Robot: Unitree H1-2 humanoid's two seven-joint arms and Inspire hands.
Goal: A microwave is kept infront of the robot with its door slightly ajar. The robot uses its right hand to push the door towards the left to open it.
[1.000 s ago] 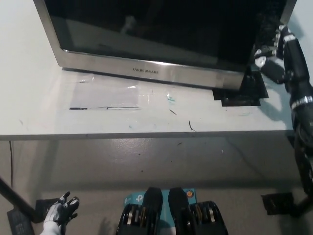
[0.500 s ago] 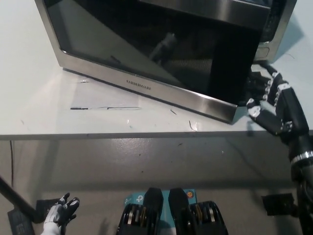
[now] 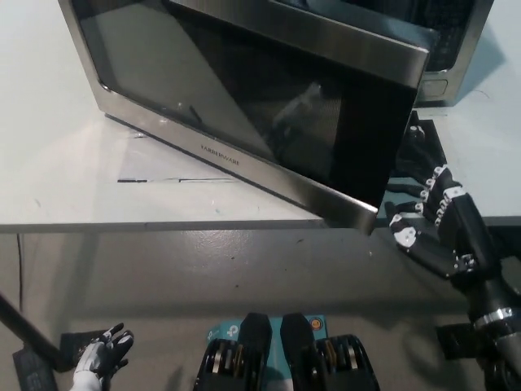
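Head view shows me the stainless-steel microwave sitting on the white table, with its dark glass door swung out at an angle. I read the door's hinge side at the picture's left, while its free right edge hangs out past the table's front edge, over the grey concrete floor. I can see the steel bottom rail of the door running diagonally from upper left to lower right, ending in a corner just beyond the table lip.

My black right hand is just beside that free corner, on its right, fingers spread apart and holding nothing; I cannot tell whether the fingertips touch the door's inner face. Behind it, a black mat lies on the table in front of the microwave's right end.

I see open tabletop to the left of the door. My white left hand rests low at the lower left, near the floor, fingers loosely apart, well away from the table.
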